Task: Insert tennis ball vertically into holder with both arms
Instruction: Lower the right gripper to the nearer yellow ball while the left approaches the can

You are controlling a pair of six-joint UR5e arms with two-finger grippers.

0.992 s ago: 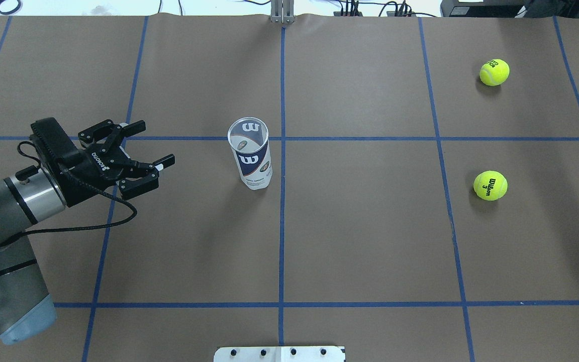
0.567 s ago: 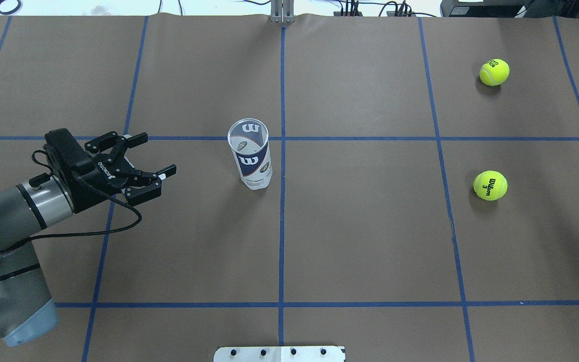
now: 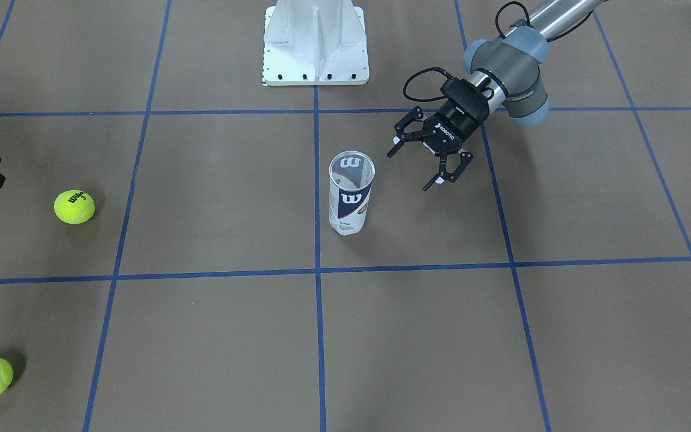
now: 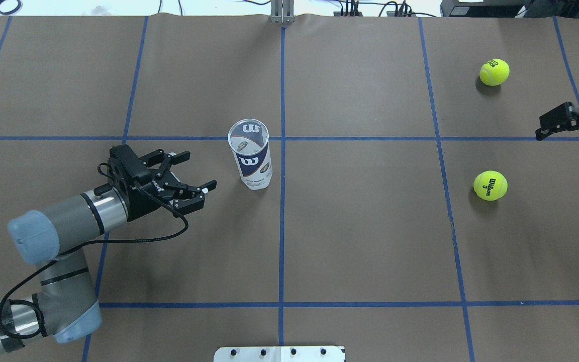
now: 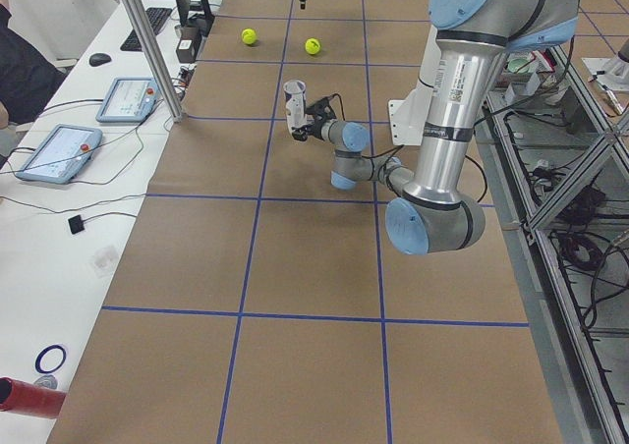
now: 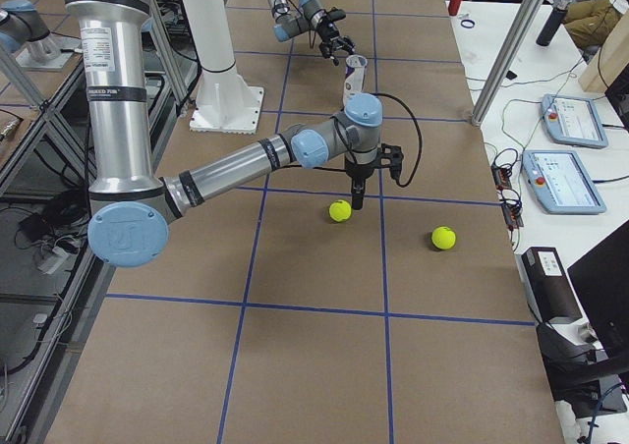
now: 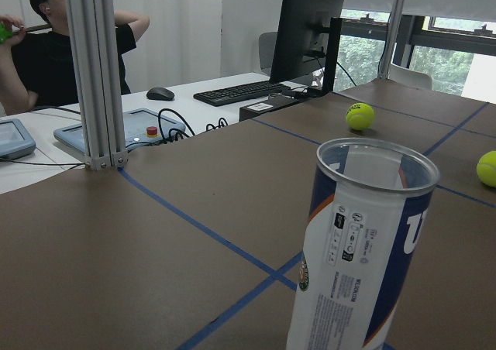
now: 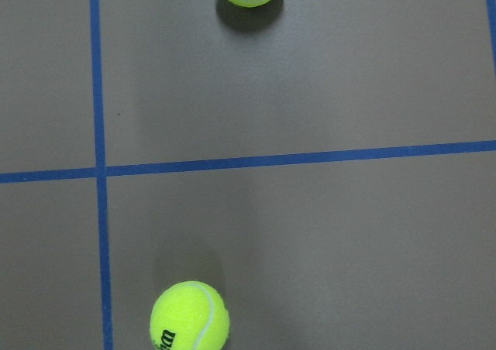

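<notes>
The table is covered in brown paper crossed by blue tape lines. The left arm reaches low across it toward the holder. The right arm stretches well away from the holder on the robot's right side. The white pedestal base stands behind the holder, on the robot's side. The front-facing view shows its lower part, the overhead view only its edge.

The holder stands upright on the table, mouth up, touching neither gripper. It is a clear plastic can with a silver rim and a white and navy label with a white "W". From overhead one looks down the open mouth and sees the logo again through the far wall. The left wrist view shows what that view does not: the side of the label with small black print and an orange edge.

The left gripper hovers just beside the holder, on the robot's left of it, its fingers spread wide and pointing at the can. The right gripper points down at the table, far from the holder. Its fingers are wide apart.

The Wilson ball and the Roland Garros ball lie well apart from the holder on the robot's right. The right wrist view shows both balls but not the holder.
</notes>
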